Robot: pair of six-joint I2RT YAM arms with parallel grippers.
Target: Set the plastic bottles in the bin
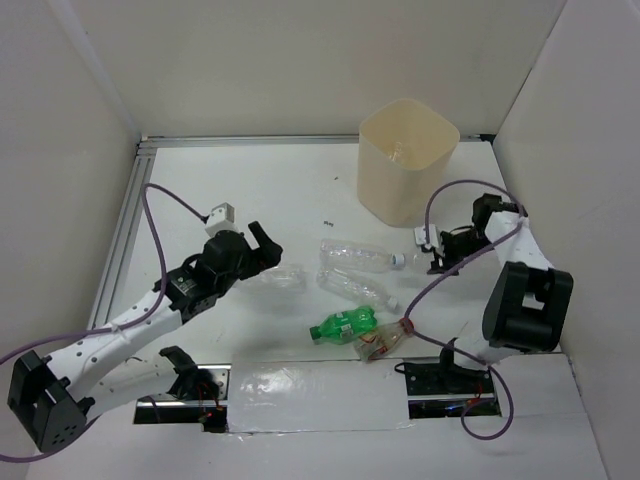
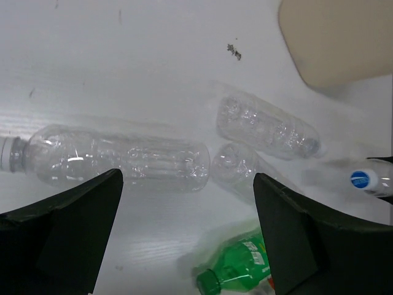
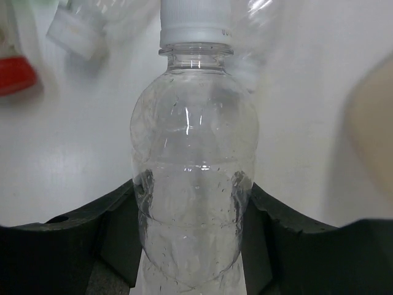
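The cream bin (image 1: 408, 160) stands upright at the back right. My right gripper (image 1: 437, 258) is raised above the table just in front of it. In the right wrist view its jaws (image 3: 191, 187) press both sides of a clear white-capped bottle (image 3: 193, 153). My left gripper (image 1: 268, 247) hovers open over the table's middle left, beside a lying clear bottle (image 2: 116, 161). Two more clear bottles (image 1: 360, 257) (image 1: 355, 287) lie in the middle. The green bottle (image 1: 343, 325) and the red-capped, brown-labelled bottle (image 1: 385, 340) lie nearer the front.
White walls close the table on three sides, with a metal rail (image 1: 120, 230) along the left edge. The bin's corner (image 2: 338, 37) shows at the left wrist view's top right. A red cap (image 3: 15, 74) and a white cap (image 3: 73, 34) lie beyond the held bottle.
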